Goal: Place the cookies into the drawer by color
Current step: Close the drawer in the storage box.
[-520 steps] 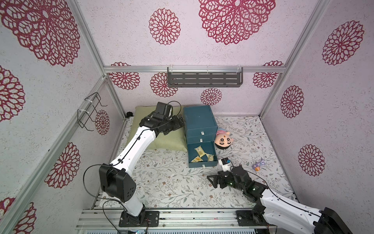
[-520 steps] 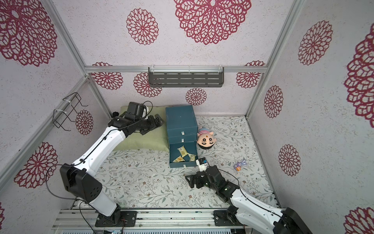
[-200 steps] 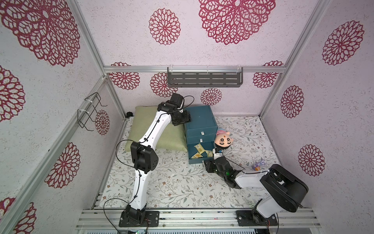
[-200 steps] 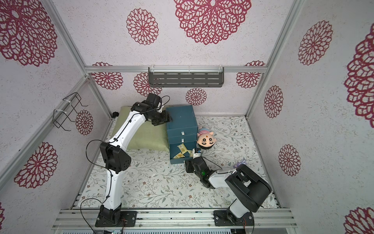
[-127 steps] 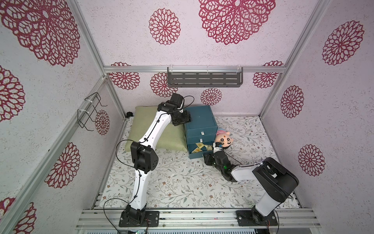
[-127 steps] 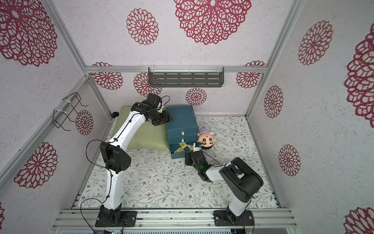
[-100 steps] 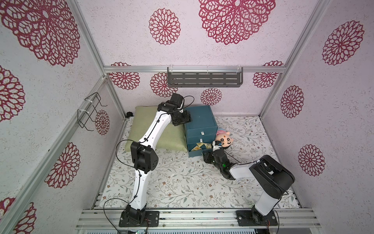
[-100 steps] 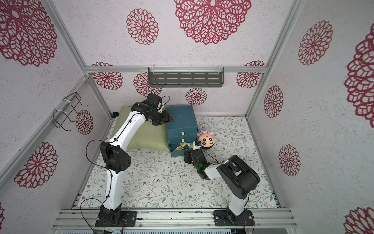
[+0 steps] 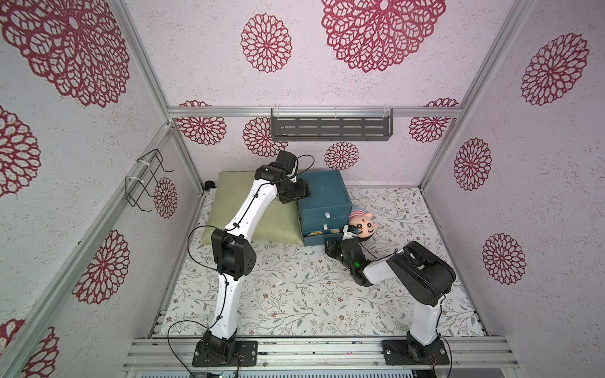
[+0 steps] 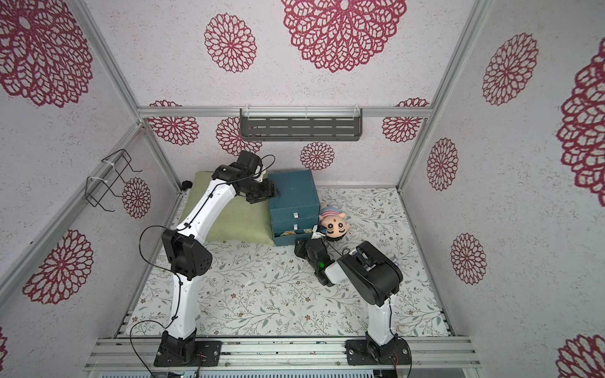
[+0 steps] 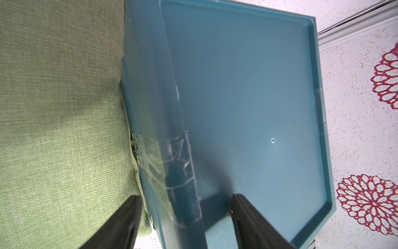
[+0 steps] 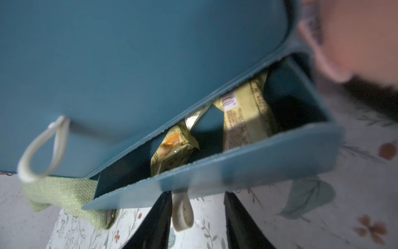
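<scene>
Packets (image 12: 174, 148), yellow and crinkly, lie inside boxy teal drawer (image 12: 237, 166).

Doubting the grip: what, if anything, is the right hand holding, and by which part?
Nothing: the right hand is open; the white tab of the bottom drawer hangs loose between its fingers.
</scene>
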